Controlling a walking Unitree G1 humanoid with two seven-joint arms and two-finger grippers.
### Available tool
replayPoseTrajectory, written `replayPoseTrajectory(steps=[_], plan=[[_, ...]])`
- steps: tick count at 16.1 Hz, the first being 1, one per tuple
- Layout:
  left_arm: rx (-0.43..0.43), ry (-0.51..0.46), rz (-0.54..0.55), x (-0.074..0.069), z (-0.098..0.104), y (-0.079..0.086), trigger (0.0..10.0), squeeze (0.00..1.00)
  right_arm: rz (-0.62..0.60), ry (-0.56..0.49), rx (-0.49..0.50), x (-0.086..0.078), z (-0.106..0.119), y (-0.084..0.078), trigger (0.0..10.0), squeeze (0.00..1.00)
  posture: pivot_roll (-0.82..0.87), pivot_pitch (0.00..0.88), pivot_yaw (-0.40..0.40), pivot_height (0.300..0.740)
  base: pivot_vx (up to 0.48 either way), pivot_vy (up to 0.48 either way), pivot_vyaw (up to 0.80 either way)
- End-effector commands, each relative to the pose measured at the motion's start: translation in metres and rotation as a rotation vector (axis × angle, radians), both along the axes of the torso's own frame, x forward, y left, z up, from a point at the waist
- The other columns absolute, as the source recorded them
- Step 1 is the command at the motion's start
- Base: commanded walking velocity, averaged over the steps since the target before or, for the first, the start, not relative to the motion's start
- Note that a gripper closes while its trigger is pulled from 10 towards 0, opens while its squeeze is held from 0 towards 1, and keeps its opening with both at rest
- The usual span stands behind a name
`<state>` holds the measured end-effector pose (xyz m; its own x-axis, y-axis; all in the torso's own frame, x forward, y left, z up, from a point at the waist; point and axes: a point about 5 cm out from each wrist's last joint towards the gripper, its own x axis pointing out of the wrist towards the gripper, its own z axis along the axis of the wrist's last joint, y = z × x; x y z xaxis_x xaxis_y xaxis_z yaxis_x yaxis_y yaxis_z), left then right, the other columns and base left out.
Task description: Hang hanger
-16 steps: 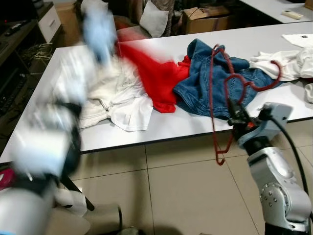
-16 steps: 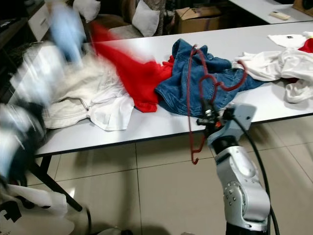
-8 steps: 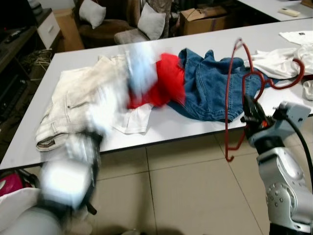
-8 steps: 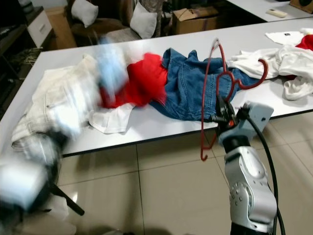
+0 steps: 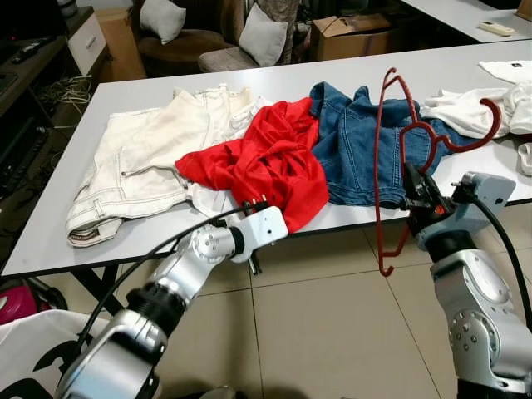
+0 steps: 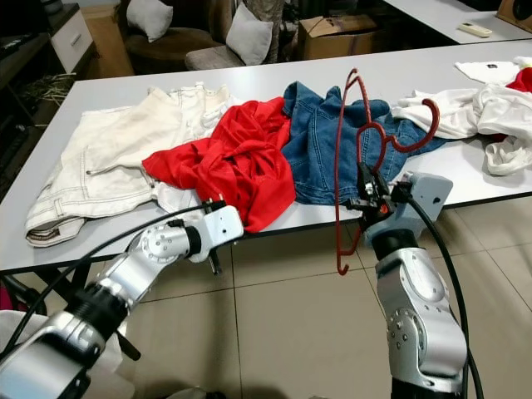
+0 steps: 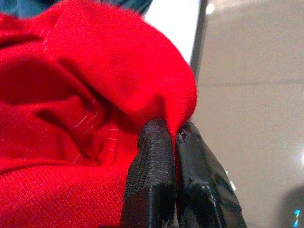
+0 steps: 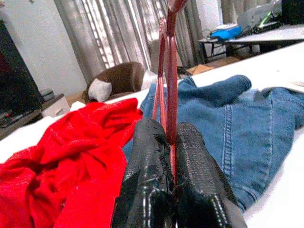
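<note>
Grey tabletop [image 5: 274, 218] is standing over a tiled floor [image 5: 324, 332], with cushioned chairs [image 5: 208, 37] and a cardboard box [image 5: 357, 33] sitting behind it. Several garments are lying across the tabletop: cream trousers [image 5: 141, 162] at the robot's left, a red shirt [image 5: 266, 162] in the middle, a denim jacket [image 5: 357, 141] beside and partly under the red shirt, and white clothes [image 5: 474, 112] further to the right.

Right pincer [image 5: 413, 193] is reaching up just in front of the tabletop's near edge, fingers pressed together on a wire of the red hanger [image 5: 384, 150]. The hanger is standing roughly upright in that grip, its hook [image 5: 480, 133] curving out over the white clothes and its lower end hanging below the tabletop edge, over the floor. In the right wrist view the fingers [image 8: 147, 190] are pinching the thin red wire [image 8: 170, 95] between them.

Left pincer [image 5: 253, 205] is sitting at the near edge of the tabletop, touching the hem of the red shirt. In the left wrist view its fingers [image 7: 152, 180] are closing together on a fold of the red fabric [image 7: 85, 95].
</note>
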<state>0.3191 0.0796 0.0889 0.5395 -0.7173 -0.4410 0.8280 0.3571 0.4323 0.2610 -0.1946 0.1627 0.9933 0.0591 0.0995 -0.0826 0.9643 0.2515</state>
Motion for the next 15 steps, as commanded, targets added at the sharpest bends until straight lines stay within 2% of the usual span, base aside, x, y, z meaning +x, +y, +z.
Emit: replayPoseTrajectory(steps=[1, 2, 3, 5, 7, 9, 11, 12, 13, 15], plan=[[-0.074, 0.022, -0.015, -0.002, 0.008, -0.001, 10.0, 1.00, 0.004, 0.009, -0.019, -0.003, 0.001, 0.000, 10.0, 0.00, -0.19, 0.000, 0.068, 0.740, 0.000, 0.000, 0.00], [-0.120, 0.061, -0.052, -0.009, 0.013, -0.001, 10.0, 1.00, 0.017, 0.027, -0.023, -0.006, -0.002, -0.003, 10.0, 0.00, -0.20, 0.000, 0.070, 0.740, 0.000, 0.000, 0.00], [-0.117, 0.109, -0.104, -0.017, 0.016, 0.002, 10.0, 1.00, 0.025, 0.052, -0.050, -0.009, -0.005, -0.007, 10.0, 0.00, -0.20, 0.000, 0.069, 0.740, 0.000, 0.000, 0.00], [-0.112, 0.148, -0.185, -0.026, 0.021, 0.008, 10.0, 1.00, 0.032, 0.091, -0.095, -0.014, -0.010, -0.016, 10.0, 0.00, -0.20, 0.000, 0.071, 0.740, 0.000, 0.000, 0.00], [-0.272, 0.191, -0.231, -0.029, 0.040, 0.009, 10.0, 1.00, 0.042, 0.121, -0.115, -0.025, -0.014, -0.028, 10.0, 0.00, -0.21, 0.000, 0.076, 0.740, 0.000, 0.000, 0.00], [-0.277, 0.185, -0.219, -0.027, 0.045, 0.012, 10.0, 1.00, 0.094, 0.144, -0.116, -0.036, -0.018, -0.030, 10.0, 0.00, -0.21, 0.000, 0.079, 0.740, 0.000, 0.000, 0.00], [-0.256, 0.148, -0.107, -0.015, 0.044, 0.019, 10.0, 1.00, 0.144, 0.171, -0.144, -0.051, -0.023, -0.033, 10.0, 0.00, -0.23, 0.000, 0.101, 0.740, 0.000, 0.000, 0.00], [-0.261, 0.124, 0.004, -0.004, 0.042, 0.023, 10.0, 1.00, 0.148, 0.161, -0.142, -0.056, -0.021, -0.035, 10.0, 0.00, -0.24, 0.000, 0.112, 0.740, 0.000, 0.000, 0.00], [-0.405, 0.099, 0.239, 0.017, 0.047, 0.029, 10.0, 1.00, 0.139, 0.143, -0.128, -0.060, -0.019, -0.037, 10.0, 0.00, -0.26, 0.000, 0.131, 0.740, 0.000, 0.000, 0.00], [-0.531, 0.074, 0.488, 0.035, 0.049, 0.042, 10.0, 1.00, 0.125, 0.135, -0.117, -0.061, -0.018, -0.035, 10.0, 0.00, -0.28, 0.000, 0.143, 0.740, 0.000, 0.000, 0.00]])
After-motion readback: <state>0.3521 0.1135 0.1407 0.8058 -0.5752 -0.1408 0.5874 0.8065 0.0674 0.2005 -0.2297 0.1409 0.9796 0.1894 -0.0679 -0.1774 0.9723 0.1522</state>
